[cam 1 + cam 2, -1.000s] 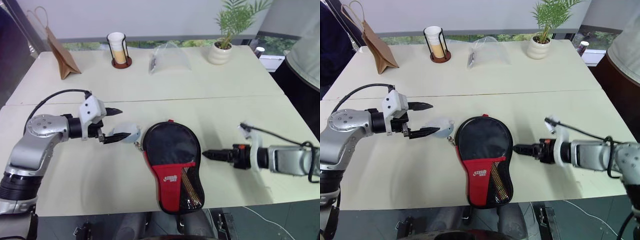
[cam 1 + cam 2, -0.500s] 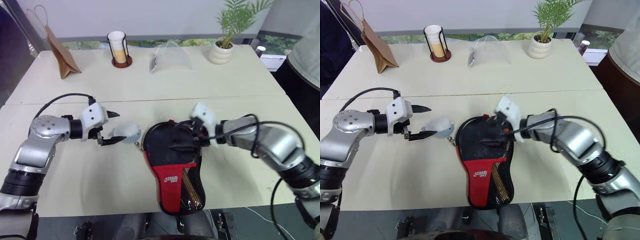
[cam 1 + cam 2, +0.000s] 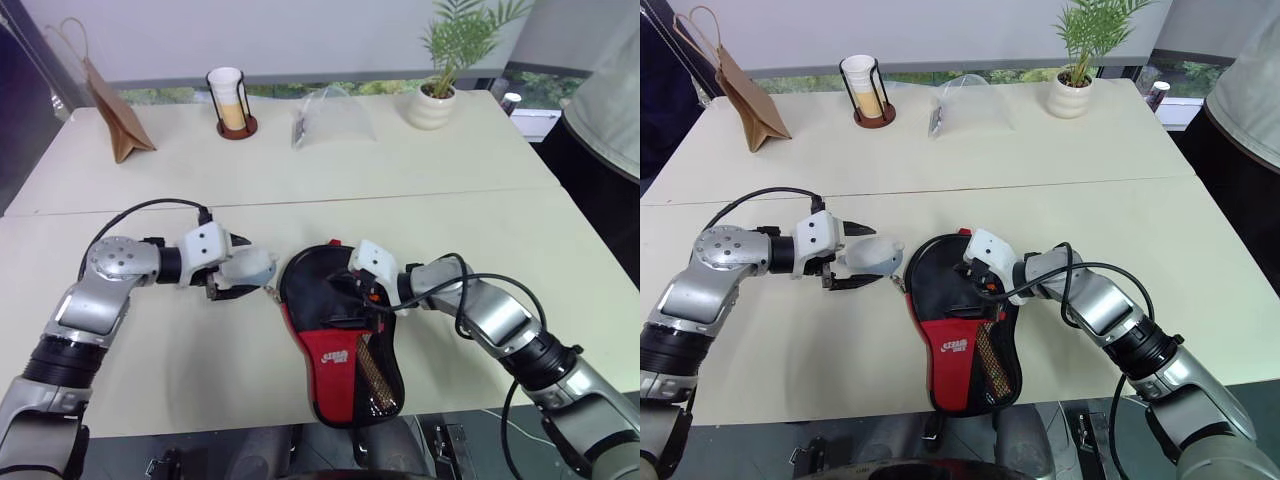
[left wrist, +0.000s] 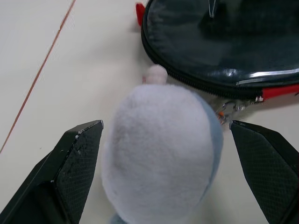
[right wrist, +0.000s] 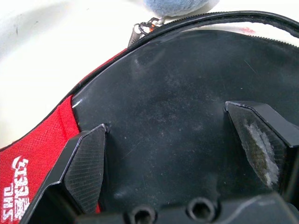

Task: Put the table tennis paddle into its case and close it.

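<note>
The black fabric case (image 3: 335, 355) lies flat near the table's front edge, red panel and mesh pocket toward me. The table tennis paddle is out of view. A white and pale-blue plush ball (image 3: 250, 267) hangs from the zip pull (image 5: 142, 29) at the case's left rim. My left gripper (image 4: 166, 126) is open, one finger on each side of the plush ball. My right gripper (image 5: 166, 116) is open and hovers low over the case's round black top, fingertips spread across it. I cannot tell whether they touch it.
Along the far side of the table stand a brown paper bag (image 3: 115, 125), a cup in a black wire holder (image 3: 226, 100), a clear plastic bag (image 3: 330, 115) and a potted plant (image 3: 435, 100). A dark object with a grey-white cover stands at the right edge (image 3: 610, 100).
My right arm has swung in from the right side of the table onto the case, rolling its wrist. My left gripper has sunk a little around the plush ball.
</note>
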Robot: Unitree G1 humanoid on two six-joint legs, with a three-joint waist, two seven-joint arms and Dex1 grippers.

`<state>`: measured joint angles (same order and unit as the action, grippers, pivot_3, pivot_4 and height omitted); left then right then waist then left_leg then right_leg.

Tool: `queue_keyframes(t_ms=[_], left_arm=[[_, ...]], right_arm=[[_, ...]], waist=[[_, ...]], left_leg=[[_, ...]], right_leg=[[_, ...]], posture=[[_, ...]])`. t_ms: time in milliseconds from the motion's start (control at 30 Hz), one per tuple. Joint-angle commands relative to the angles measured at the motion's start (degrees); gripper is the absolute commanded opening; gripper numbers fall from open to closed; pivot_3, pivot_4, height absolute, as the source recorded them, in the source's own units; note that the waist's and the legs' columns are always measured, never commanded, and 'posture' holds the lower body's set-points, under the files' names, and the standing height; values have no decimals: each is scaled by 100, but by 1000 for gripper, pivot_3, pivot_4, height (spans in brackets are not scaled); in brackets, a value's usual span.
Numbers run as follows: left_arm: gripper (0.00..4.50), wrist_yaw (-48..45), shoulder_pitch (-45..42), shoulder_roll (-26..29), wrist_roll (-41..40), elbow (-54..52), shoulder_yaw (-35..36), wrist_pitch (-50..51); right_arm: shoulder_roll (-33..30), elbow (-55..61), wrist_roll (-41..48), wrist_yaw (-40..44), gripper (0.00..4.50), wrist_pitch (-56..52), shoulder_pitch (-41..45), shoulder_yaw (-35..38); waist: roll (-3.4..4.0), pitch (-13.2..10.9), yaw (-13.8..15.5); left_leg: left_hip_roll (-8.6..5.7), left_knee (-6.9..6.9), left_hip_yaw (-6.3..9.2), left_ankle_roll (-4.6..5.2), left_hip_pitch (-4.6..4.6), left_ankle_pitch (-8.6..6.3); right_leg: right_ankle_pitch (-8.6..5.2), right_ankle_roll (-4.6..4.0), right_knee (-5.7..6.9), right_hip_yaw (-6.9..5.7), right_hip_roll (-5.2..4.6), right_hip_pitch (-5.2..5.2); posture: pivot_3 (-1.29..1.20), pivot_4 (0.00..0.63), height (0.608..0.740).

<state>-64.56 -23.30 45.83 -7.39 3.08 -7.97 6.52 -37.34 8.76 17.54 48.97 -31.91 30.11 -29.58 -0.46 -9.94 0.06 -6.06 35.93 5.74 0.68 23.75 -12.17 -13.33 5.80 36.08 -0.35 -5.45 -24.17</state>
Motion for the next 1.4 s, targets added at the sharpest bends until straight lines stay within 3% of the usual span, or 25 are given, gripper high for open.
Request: queue_keyframes(t_ms=[33,200,267,333,400,500,567,933,1133,1400], left_arm=[[4500,149,-202,-43,289,211,-56,-270],[4500,189,-347,-190,533,590,-203,-507],[3974,258,-515,-373,636,911,-302,-629],[3280,275,-644,-504,714,1172,-356,-761],[2137,287,-817,-630,799,1464,-418,-929],[805,399,-1387,-934,1002,2231,-554,-1296],[187,484,-1873,-1165,1158,2865,-646,-1578],[20,966,-3826,-2283,1862,5993,-974,-2899],[20,1277,-4467,-2725,2032,6821,-899,-3046],[20,713,-4797,-2801,1813,7054,-622,-3188]], right_arm=[[36,-160,-348,18,4481,-239,-154,-81],[57,-84,-440,50,4481,-389,-218,22],[21,-47,-489,58,4500,-440,-265,56],[-3,8,-514,61,4500,-501,-312,93],[-56,65,-571,49,4500,-551,-369,133],[-213,239,-594,13,4500,-731,-515,306],[-323,372,-600,-13,4500,-836,-610,410],[-632,943,-752,-201,4500,-1488,-938,409],[-486,959,-916,-328,4500,-1577,-1027,145],[-165,788,-1105,-419,4500,-1720,-976,12]], waist=[[0,0,5],[-2,3,27],[-2,3,38],[-5,5,54],[-6,6,67],[-8,10,122],[-8,11,218],[-21,17,305],[-32,23,353],[-52,28,206]], left_leg=[[0,-1,0,0,-5,0],[-1,1,1,0,-6,0],[-1,1,1,0,-7,0],[-1,2,1,0,-7,0],[-2,4,1,0,-8,0],[-8,10,7,0,-8,0],[-11,19,8,0,-8,0],[-21,34,22,1,-18,1],[-25,34,25,1,-21,0],[-21,28,33,1,-24,0]], right_leg=[[0,0,0,0,0,5],[0,1,0,0,-1,7],[0,1,1,0,-1,7],[1,2,1,-1,0,8],[1,2,1,-1,-1,10],[1,2,0,-4,-4,18],[1,1,-5,-6,-6,24],[-7,26,-12,-24,-12,83],[-17,57,-12,-27,-12,91],[-19,66,-10,-32,-10,90]], posture=[[0,150,740],[0,150,740],[0,150,740],[0,150,740],[0,150,740],[0,150,740],[0,150,740],[0,150,740],[0,150,740],[0,150,740]])
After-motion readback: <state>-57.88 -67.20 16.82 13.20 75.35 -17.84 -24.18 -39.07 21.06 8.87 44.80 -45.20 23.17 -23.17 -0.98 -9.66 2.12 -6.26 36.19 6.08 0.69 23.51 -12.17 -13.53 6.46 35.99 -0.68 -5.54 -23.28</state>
